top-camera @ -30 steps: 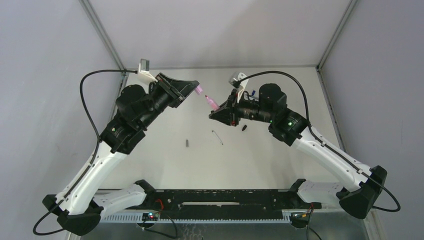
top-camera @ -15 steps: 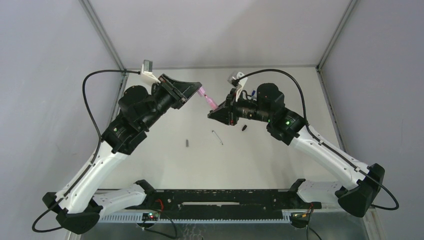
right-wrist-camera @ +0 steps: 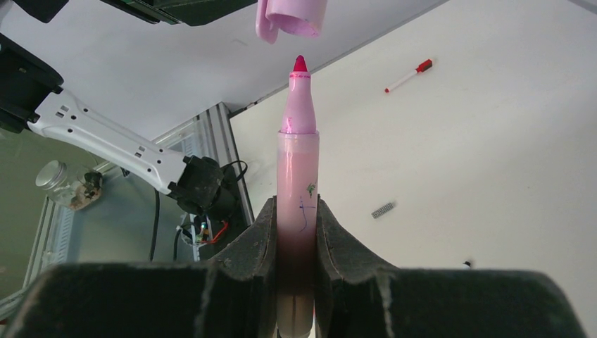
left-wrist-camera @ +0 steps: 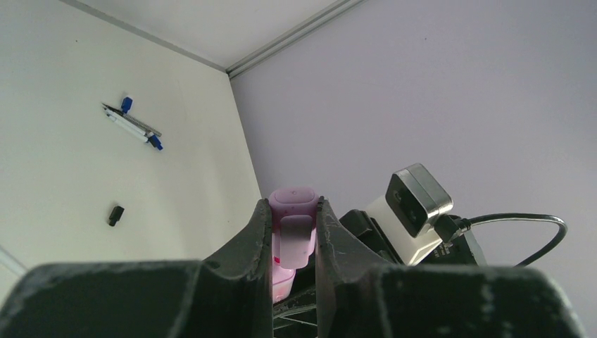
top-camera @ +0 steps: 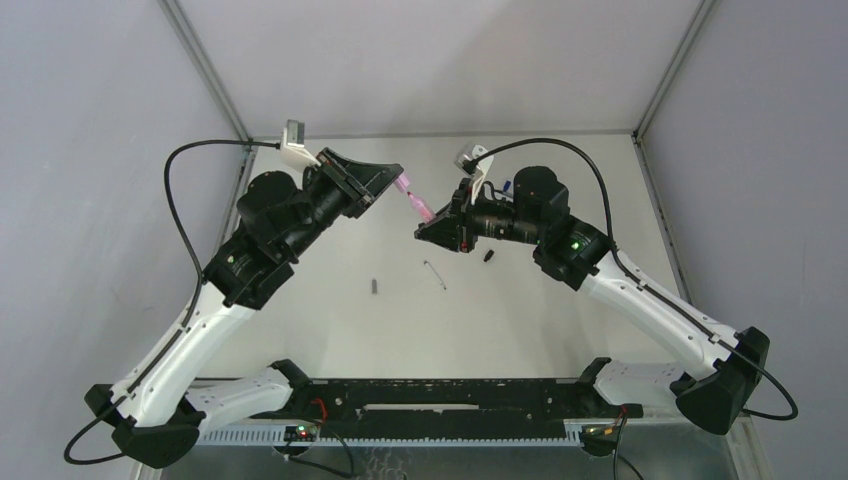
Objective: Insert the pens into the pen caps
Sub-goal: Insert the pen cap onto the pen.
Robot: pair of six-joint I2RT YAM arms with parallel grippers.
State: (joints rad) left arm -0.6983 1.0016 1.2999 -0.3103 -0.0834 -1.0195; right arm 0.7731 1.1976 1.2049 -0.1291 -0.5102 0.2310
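Observation:
My left gripper is shut on a pink cap, held in the air. In the left wrist view the cap sits between my fingertips. My right gripper is shut on the thick pink marker, its tip pointing at the cap. In the right wrist view the marker stands between my fingers, its red tip a small gap below the cap's open mouth. A thin grey-white pen and a grey cap lie on the table.
A small black cap lies near the right arm. A blue-and-white pen and a blue cap lie at the back of the table. A red pen lies on the table in the right wrist view. Grey walls enclose the table.
My left gripper has moved a little to the right with the pink cap, closing the gap to the marker's tip. My right arm has shifted slightly left.

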